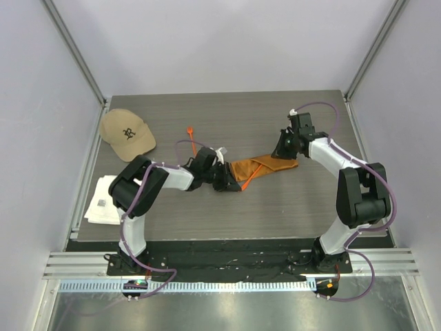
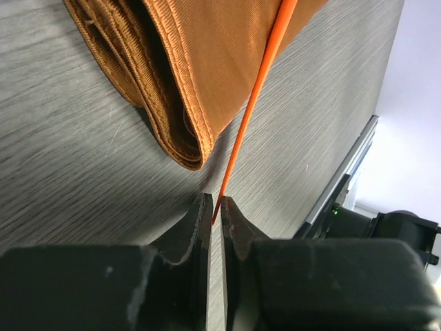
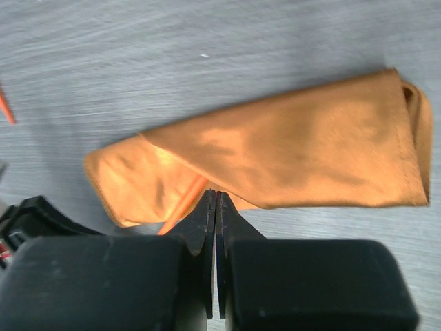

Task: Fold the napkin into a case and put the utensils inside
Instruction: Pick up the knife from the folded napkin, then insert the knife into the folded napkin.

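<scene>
Nearest the bases: left gripper point(image 2: 215, 205) is nearly closed and pinches the tail end of the first utensil point(image 2: 251, 110). Gripping it by the end leaves the shaft free to slide lengthwise. The shaft runs from the jaws up to the case point(image 2: 182, 62), the folded napkin lying flat mid-table point(image 1: 207, 110); probably mid-insertion. Beyond, right gripper point(image 3: 216, 198) is fully closed with its tips moving above the case, clear of the cloth. Farthest, second utensil point(image 1: 192, 140) lies apart, not yet in.

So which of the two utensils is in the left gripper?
The utensil resting against the folded napkin; the other utensil lies loose near the cap.
</scene>
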You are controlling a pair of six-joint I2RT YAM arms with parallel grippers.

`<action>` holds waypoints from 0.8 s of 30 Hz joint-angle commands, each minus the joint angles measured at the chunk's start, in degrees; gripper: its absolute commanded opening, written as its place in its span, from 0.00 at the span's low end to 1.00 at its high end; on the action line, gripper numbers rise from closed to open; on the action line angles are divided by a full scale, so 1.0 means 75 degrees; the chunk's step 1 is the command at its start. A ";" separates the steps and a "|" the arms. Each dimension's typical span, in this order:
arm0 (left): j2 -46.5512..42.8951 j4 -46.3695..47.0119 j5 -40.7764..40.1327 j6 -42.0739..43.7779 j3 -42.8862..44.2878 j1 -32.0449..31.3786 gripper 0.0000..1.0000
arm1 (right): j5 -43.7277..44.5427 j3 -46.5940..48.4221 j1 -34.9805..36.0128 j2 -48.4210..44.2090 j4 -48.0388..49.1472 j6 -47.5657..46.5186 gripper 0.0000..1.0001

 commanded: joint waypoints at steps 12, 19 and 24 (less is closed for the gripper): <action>-0.0043 -0.3006 0.0816 0.1941 0.1843 0.0016 0.00 | 0.1326 -0.0454 -0.0439 0.0118 0.0291 -0.0101 0.01; 0.0320 -0.4364 0.1800 0.2913 0.2837 0.0110 0.00 | 0.1455 -0.0407 -0.0522 0.0318 0.0700 -0.0161 0.01; 0.0543 -0.5431 0.2152 0.3989 0.3435 0.0262 0.00 | 0.1256 -0.0232 -0.0557 0.0587 0.0970 -0.0172 0.01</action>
